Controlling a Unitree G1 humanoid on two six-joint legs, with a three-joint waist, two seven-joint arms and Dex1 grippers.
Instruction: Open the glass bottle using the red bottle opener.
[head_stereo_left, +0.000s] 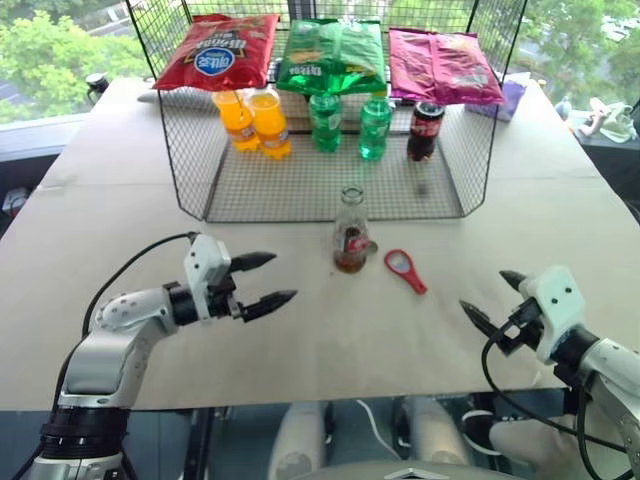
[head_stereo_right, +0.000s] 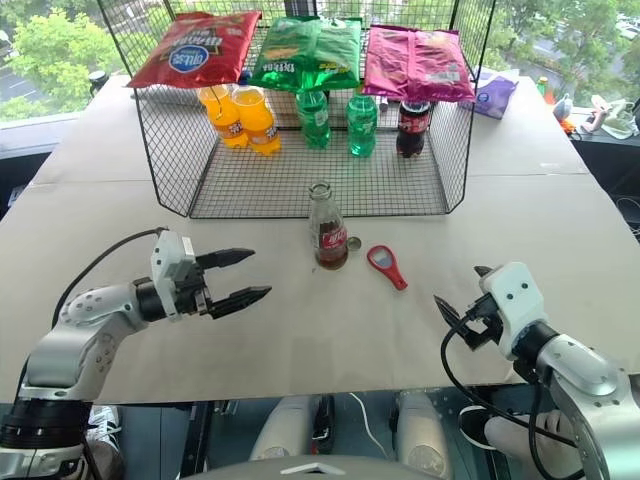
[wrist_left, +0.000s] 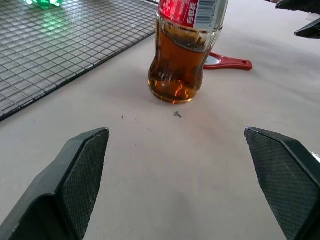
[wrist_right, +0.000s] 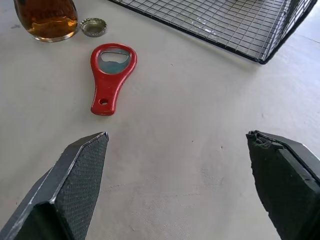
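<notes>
In the left wrist view, the small clear glass bottle of dark brown liquid (wrist_left: 176, 65) was cut off at the picture's edge above its red label, so its neck and mouth could not be seen, and its body hid part of the ring head of the flat red bottle opener (wrist_left: 231, 63). In the right wrist view only the bottle's rounded base (wrist_right: 46, 19) was in frame. The print on the red, green and pink snack bags lying on top of the black wire basket (head_stereo_left: 196, 170) was too small to read, and the far edge of the pale counter (head_stereo_left: 560, 200) was hidden behind that basket.
</notes>
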